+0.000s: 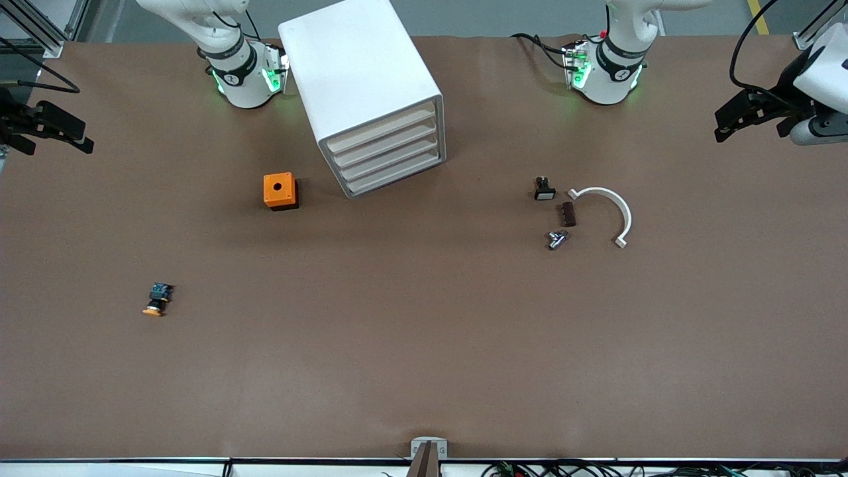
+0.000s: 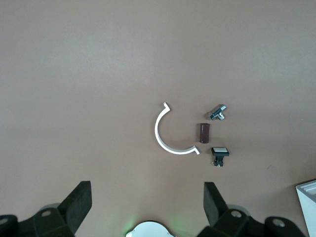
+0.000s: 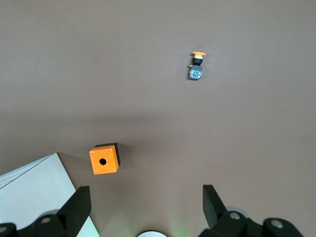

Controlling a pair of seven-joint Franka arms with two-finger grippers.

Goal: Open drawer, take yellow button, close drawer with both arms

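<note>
Front view: the button lies on the brown counter toward the right arm's end, nearer the camera than the orange box and well apart from both claws. All four drawers of the white cabinet are shut, topmost drawer included. The right claw and left claw wait at the counter's ends.

Left wrist view: the left claw, fingers wide, hangs above a white curved bracket.

Right wrist view: the right claw, wide open, overlooks the button.
</note>
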